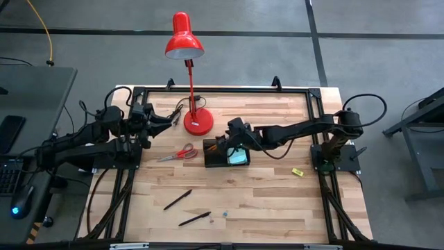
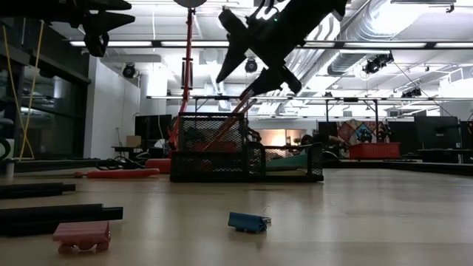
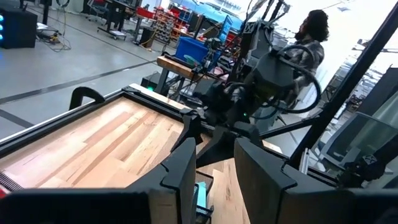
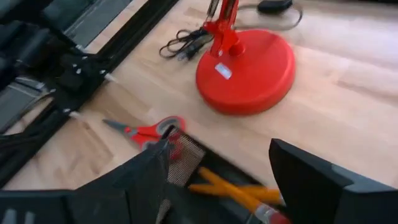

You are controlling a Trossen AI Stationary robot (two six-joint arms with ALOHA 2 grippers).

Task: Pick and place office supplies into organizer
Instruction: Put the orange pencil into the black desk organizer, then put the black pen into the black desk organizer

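Black mesh formed the organizer, which sat near the table's centre, just right of the red-handled scissors and near the round base of the red desk lamp. Two orange pencils lay crossed in one compartment, and a teal sticky-note pad rested in the right compartment. The right gripper hung directly above the organizer, its fingers spread apart and empty, as the right wrist view showed. Two black pens lay on the near part of the wooden table, with the second pen nearer the edge and tiny items just right of it. A tiny yellow block sat well to the right, near the right arm's base. The left gripper waited at the far left of the table, near the lamp's black cord, with its fingers held apart and empty. A person appeared in the room beyond.
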